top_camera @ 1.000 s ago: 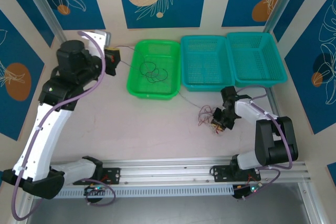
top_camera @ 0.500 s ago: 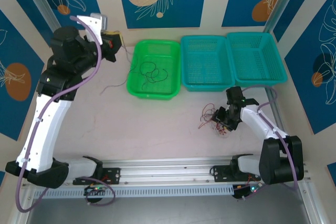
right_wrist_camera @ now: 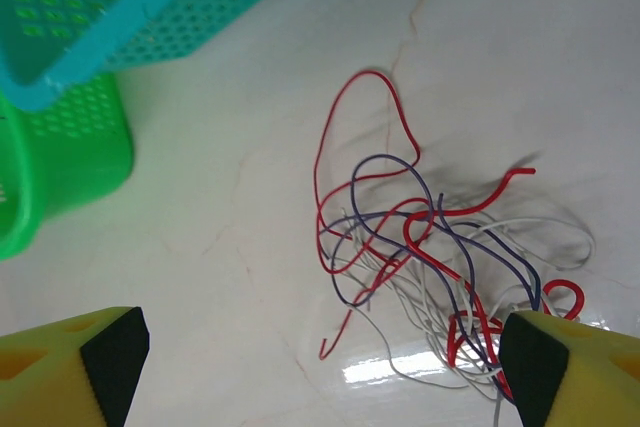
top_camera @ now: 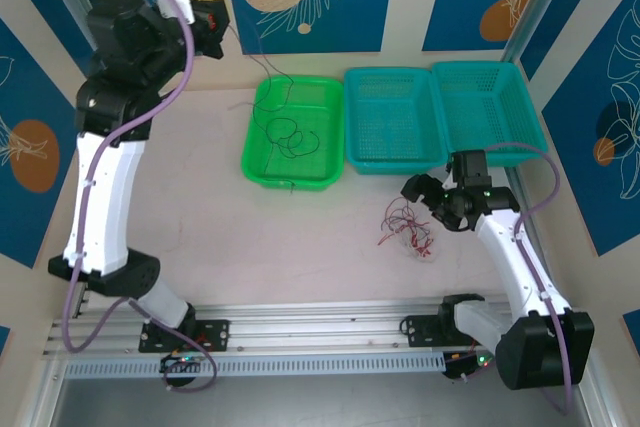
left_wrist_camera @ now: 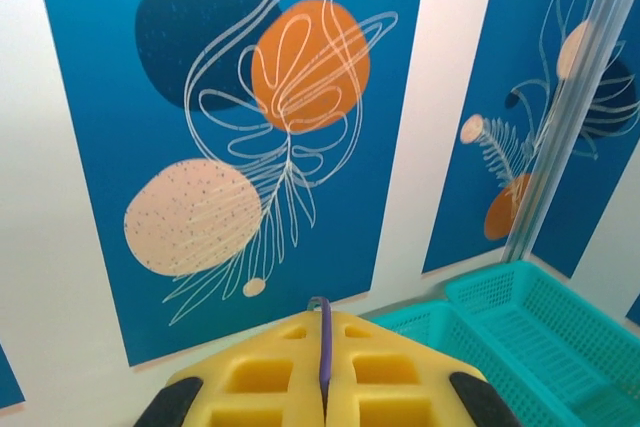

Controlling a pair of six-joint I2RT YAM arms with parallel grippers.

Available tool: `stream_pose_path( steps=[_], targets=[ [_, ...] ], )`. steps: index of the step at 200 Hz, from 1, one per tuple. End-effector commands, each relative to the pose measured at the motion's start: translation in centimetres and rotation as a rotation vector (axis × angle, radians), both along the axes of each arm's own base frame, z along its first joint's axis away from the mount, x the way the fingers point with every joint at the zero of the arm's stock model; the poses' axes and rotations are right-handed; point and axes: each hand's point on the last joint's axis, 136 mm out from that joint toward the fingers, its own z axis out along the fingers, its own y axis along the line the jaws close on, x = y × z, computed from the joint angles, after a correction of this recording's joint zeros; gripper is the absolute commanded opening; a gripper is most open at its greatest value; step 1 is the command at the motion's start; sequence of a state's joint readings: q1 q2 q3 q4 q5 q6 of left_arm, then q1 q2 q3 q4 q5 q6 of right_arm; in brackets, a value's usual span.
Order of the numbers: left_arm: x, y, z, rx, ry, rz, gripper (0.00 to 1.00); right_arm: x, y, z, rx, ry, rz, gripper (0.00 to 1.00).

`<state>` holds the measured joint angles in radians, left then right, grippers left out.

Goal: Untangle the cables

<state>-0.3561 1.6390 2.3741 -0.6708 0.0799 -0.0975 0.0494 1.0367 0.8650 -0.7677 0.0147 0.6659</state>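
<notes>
Cable tangle [right_wrist_camera: 430, 257] lies on the table [top_camera: 300, 237] just beside the right gripper [top_camera: 432, 199], lower than its wide-open empty jaws, so the right arm's nearer; left gripper [left_wrist_camera: 323, 387] is high back-left, pinched shut on one thin strand [left_wrist_camera: 324, 342] running down to the green basket [top_camera: 250, 162].

Pale table [top_camera: 300, 237] — green basket [top_camera: 290, 184], two teal baskets [top_camera: 395, 165], cable tangle [top_camera: 408, 228].

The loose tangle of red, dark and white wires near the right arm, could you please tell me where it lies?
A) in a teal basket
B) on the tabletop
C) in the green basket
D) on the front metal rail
B: the tangle rests on the table, outside every basket.
</notes>
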Motion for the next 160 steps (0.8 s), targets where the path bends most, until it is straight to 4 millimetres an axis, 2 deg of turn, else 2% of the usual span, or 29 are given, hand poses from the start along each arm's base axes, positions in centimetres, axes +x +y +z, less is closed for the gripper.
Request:
stream_pose_path(
  steps=[1, 70, 91, 122, 144, 153, 160],
  targets=[
    [2.1, -0.4, -1.7, 0.052, 0.030, 0.010, 0.00, -0.4, 0.0, 1.3, 0.029, -0.006, -0.018, 0.92],
    [7.1, -2.4, -9.2, 0.127, 0.200, -0.005, 0.00, -1.6, -0.4, 0.3, 0.049, 0.026, -0.061, 0.91],
    [8.2, -2.7, -12.6, 0.149, 0.284, 0.000, 0.00, -1.8, -0.6, 0.2, 0.048, 0.032, -0.068, 0.91],
    [9.1, -3.3, -19.0, 0.195, 0.472, -0.013, 0.00, -2.0, -0.8, 0.0, 0.049, 0.043, -0.082, 0.91],
    [9.5, -3.4, -22.0, 0.217, 0.533, -0.014, 0.00, -2.0, -0.8, -0.2, 0.052, 0.048, -0.087, 0.91],
    [9.6, -3.5, -22.8, 0.221, 0.546, -0.016, 0.15, -2.1, -0.9, -0.2, 0.052, 0.049, -0.087, 0.91],
    [9.7, -3.6, -23.2, 0.222, 0.552, -0.017, 0.35, -2.1, -0.9, -0.2, 0.053, 0.052, -0.089, 0.90]
  ],
)
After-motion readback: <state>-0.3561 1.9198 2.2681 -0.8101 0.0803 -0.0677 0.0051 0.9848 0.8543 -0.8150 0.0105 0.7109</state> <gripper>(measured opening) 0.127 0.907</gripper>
